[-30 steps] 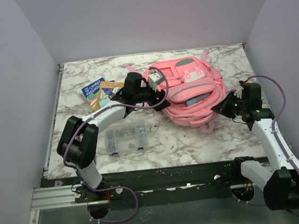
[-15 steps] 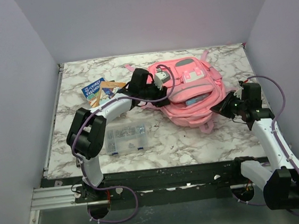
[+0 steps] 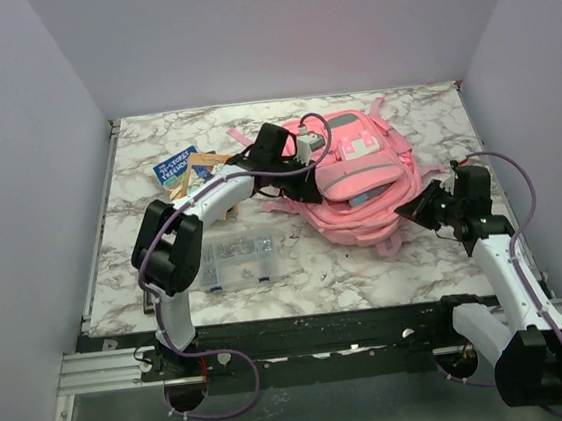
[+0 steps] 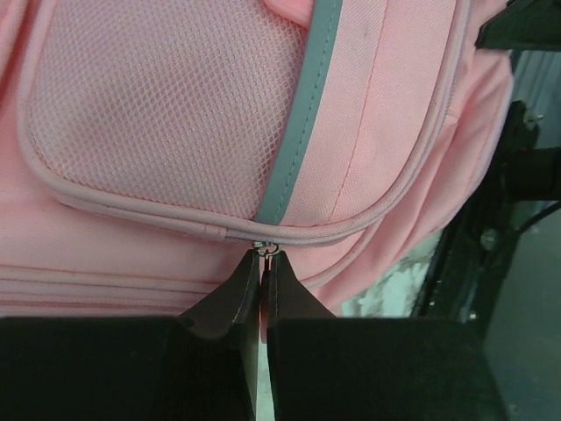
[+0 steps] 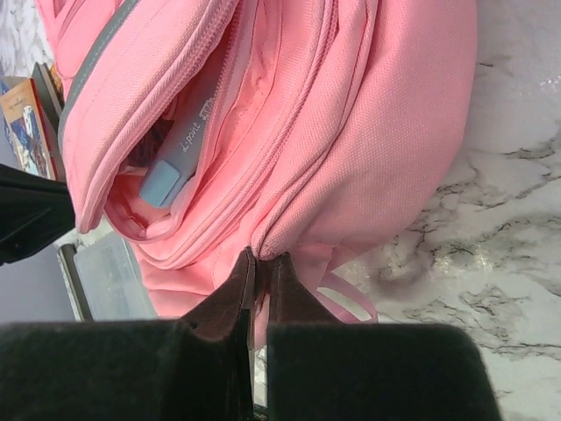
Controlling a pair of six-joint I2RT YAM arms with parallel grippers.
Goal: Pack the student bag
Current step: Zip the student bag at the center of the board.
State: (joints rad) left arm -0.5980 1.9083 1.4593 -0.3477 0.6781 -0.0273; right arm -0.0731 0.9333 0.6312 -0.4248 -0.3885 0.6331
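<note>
Entry: one student bag (image 3: pixel 357 172), pink, on the marble table (image 3: pixel 367 262), right of centre, front face up. It is the largest item in view.

- Bag opening: one compartment gapes along the zip line. One flat grey-blue item (image 5: pixel 175 171) sits inside the gap; what it is cannot be told.
- Bag front, left wrist view: one mesh pocket (image 4: pixel 158 96) and one grey strip (image 4: pixel 302 132) running down across it.
- Left gripper (image 4: pixel 263 257): at the bag's left side, fingertips brought together with no gap. They pinch one small metal zip pull (image 4: pixel 266 250) at the seam just under the mesh pocket.
- Right gripper (image 5: pixel 260 256): at the bag's right side, fingers pressed together on a fold of the bag's pink fabric.
- One pink strap end (image 5: pixel 342 303) lies on the marble just beside the right gripper.
- Books: two, left of the bag at the back of the table, one blue book (image 3: pixel 178 171) and one orange book (image 3: pixel 211 166), overlapping. The left arm passes over them.
- One clear compartment box (image 3: pixel 236 258) lies front-left, apart from the bag.
</note>
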